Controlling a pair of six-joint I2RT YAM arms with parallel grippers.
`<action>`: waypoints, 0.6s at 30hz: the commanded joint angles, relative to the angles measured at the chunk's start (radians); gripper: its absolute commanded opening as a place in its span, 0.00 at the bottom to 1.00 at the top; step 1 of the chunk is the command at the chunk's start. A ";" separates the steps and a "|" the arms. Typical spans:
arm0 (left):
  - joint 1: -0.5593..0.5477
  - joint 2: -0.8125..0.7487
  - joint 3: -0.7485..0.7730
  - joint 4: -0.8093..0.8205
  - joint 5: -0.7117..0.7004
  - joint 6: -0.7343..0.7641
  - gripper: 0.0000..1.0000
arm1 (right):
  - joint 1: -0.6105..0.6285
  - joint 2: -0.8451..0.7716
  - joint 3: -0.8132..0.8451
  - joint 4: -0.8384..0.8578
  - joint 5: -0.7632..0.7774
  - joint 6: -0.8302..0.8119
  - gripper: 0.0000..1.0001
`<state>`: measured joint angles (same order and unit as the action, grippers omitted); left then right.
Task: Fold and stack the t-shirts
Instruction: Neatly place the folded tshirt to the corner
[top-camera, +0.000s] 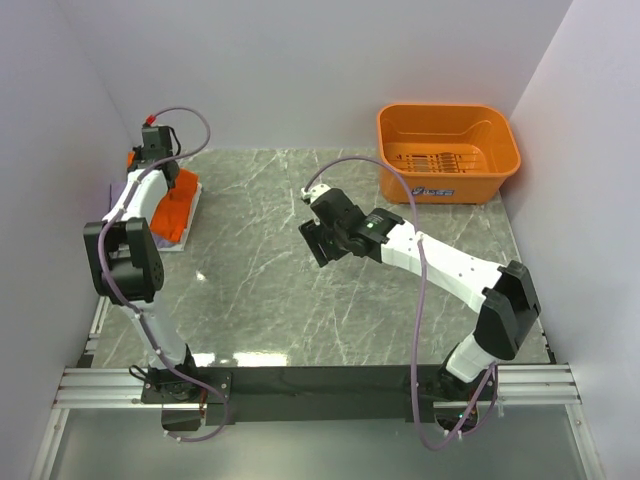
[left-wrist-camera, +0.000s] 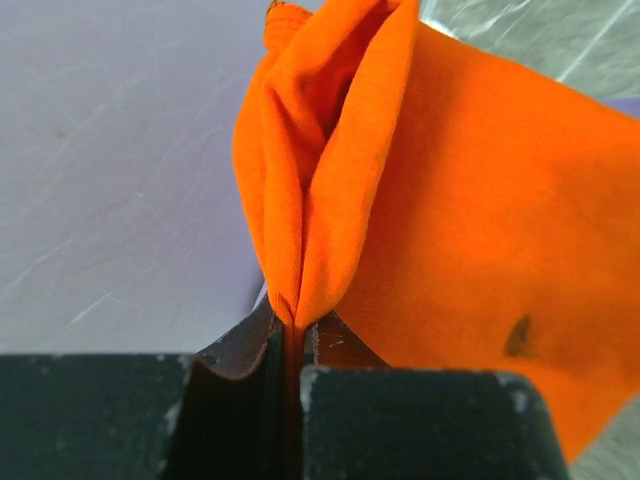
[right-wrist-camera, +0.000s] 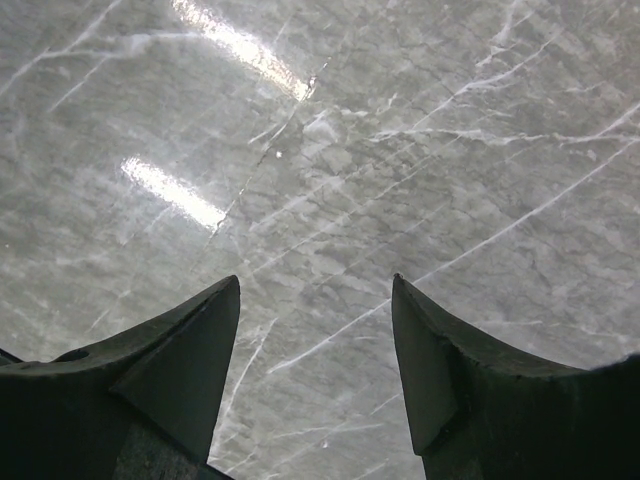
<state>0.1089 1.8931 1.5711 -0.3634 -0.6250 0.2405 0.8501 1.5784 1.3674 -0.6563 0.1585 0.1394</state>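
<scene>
**A:** Where does the left end effector (left-wrist-camera: 292, 338) stand, and what does it carry?

**B:** Its jaws are clamped together on a doubled fold of the orange t-shirt (left-wrist-camera: 480, 210). In the left wrist view the cloth rises from the pinch in a bunched ridge and spreads out toward the right of the frame. In the top view this arm reaches to the upper left, close to the wall (top-camera: 60, 120).

**A:** And where does the shirt lie?

**B:** It lies at the left edge of the bench (top-camera: 270, 290), partly hidden by the left arm. A strip along its left and lower-left border appears to be the lavender t-shirt (top-camera: 181, 243) beneath it. How much of that shirt is covered cannot be told.

**A:** What of the right end effector (right-wrist-camera: 315, 290)?

**B:** Its jaws stand apart with nothing between them. It hovers over bare marble near the centre of the top view, well apart from both shirts.

**A:** Anything else?

**B:** An orange plastic basket (top-camera: 448, 150) sits at the upper right of the bench.
</scene>
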 joint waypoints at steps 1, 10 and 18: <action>0.026 0.041 0.003 0.044 -0.008 -0.020 0.07 | -0.006 0.018 0.053 -0.028 0.019 -0.009 0.69; 0.048 0.136 0.043 0.058 -0.042 -0.026 0.13 | -0.005 0.032 0.065 -0.052 0.021 -0.014 0.68; 0.061 0.118 0.043 0.104 -0.073 0.014 0.13 | -0.006 0.035 0.075 -0.057 0.016 -0.015 0.68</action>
<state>0.1566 2.0480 1.5730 -0.3321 -0.6514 0.2245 0.8501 1.6127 1.3956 -0.7055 0.1646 0.1356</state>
